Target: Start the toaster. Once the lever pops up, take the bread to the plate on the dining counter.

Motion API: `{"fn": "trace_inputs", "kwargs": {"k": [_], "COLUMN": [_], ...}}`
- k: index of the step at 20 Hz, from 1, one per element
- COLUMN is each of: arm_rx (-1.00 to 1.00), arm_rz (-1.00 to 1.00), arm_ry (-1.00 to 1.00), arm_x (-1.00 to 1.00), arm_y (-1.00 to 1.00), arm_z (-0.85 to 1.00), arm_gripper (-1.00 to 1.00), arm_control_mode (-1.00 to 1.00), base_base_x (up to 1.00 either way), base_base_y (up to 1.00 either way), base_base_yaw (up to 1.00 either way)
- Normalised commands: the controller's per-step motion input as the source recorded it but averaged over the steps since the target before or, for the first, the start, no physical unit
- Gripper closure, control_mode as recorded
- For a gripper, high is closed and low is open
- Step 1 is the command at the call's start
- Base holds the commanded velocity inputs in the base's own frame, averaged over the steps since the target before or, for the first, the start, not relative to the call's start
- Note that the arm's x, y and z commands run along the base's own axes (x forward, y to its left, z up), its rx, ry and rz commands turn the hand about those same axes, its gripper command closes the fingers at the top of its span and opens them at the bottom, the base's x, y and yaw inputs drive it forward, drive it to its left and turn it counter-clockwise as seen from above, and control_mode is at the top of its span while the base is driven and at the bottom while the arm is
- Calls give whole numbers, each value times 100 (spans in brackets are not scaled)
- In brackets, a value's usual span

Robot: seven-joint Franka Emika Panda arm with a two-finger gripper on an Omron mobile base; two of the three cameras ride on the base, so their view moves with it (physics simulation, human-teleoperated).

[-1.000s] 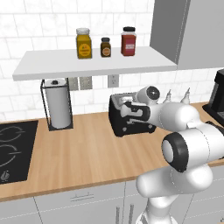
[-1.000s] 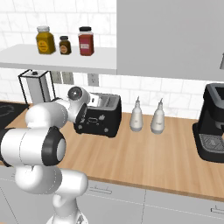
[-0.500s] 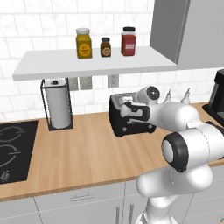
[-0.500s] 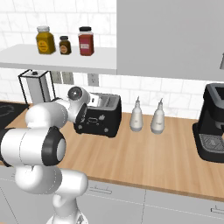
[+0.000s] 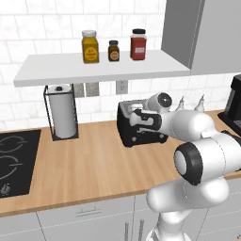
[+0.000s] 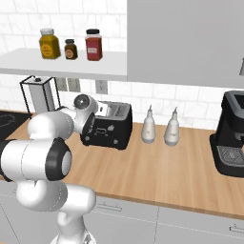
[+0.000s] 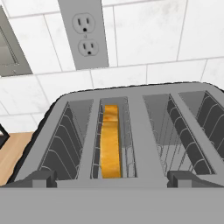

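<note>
I am looking into a home kitchen. A light wood countertop point(image 5: 89, 169) runs along a wall of white tiles point(image 5: 37, 19). At the left edge of the left base view sits a black glass cooktop point(image 5: 14, 162). A white wall shelf point(image 5: 94, 68) in the upper middle carries three spice jars point(image 5: 113, 46). A black four-slot toaster point(image 6: 109, 126) stands mid-frame in the right base view, a black coffee machine point(image 6: 232, 136) at far right.
</note>
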Motion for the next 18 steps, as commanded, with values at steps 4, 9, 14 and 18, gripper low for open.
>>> {"fn": "trace_inputs", "kwargs": {"k": [4,9,14,18], "arm_rx": [0,0,0,0], "arm_rz": [0,0,0,0], "arm_ry": [0,0,0,0], "arm_x": [0,0,0,0], "arm_y": [0,0,0,0], "arm_z": [0,0,0,0], "arm_gripper": [-100,-100,-100,-100], "arm_control_mode": [-100,-100,-100,-100], "base_base_x": [0,0,0,0], "base_base_y": [0,0,0,0], "base_base_yaw": [0,0,0,0]}}
